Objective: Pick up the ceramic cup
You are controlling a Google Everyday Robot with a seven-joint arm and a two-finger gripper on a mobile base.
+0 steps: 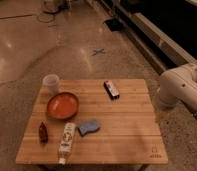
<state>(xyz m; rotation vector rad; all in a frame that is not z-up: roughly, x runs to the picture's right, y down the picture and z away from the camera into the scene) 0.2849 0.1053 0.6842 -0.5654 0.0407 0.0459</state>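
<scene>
The ceramic cup (51, 83) is small, pale and whitish. It stands upright at the far left corner of the wooden table (127, 125), just behind the orange bowl (62, 105). The robot's white arm (179, 90) shows at the right edge of the view, beside the table's right side. The gripper itself shows faintly at the table's right edge, far to the right of the cup.
On the table lie a white bottle with a label (67, 140), a blue sponge (88, 127), a small dark red-brown bottle (42, 132) and a dark snack packet (111, 89). A blue X mark (98, 51) is on the floor behind.
</scene>
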